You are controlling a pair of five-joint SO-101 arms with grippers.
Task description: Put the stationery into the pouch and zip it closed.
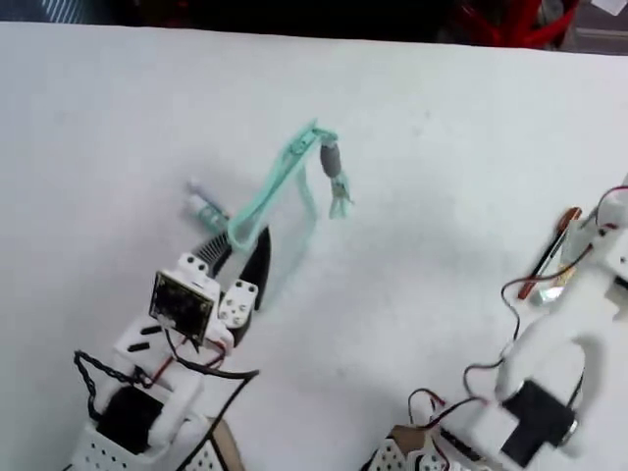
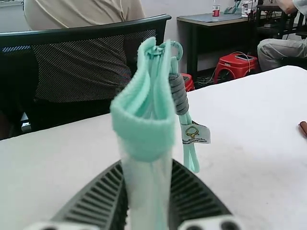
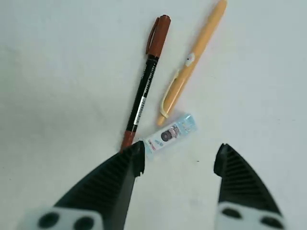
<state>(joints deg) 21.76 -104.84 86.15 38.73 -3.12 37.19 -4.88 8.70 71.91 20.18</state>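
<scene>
At the left of the high view, a small tube (image 1: 202, 207) is seen lying on the counter (image 1: 442, 147), just beside the left gripper (image 1: 242, 238) and not yet packed. The jaws of that gripper are clamped on the near end of the pouch (image 1: 280, 177), which is held up on its long edge rather than laid flat. This is judged to keep the zip edge uppermost and the mouth within reach of the other arm. The long axis of the pouch is seen running from the jaws away toward the far right of the counter. Its far tip points that way, and the pull cord (image 1: 336, 182) with its tag hangs from that tip. In the left wrist view the pouch (image 2: 144, 127) is met end-on, and its two green bands appear slightly parted at the top, so the zip is judged not yet closed.

Well apart on the right, three items are laid together on the counter: a brown pen (image 3: 145, 86), a yellow pen (image 3: 193, 60) and a small case (image 3: 171, 133). The two pens lie nearly parallel, with the case across their near ends. The right gripper (image 3: 177, 155) is held above them with its jaws apart and nothing between them. One jaw tip sits right by the case and the near tip of the brown pen, a pose judged to suit a pickup.
</scene>
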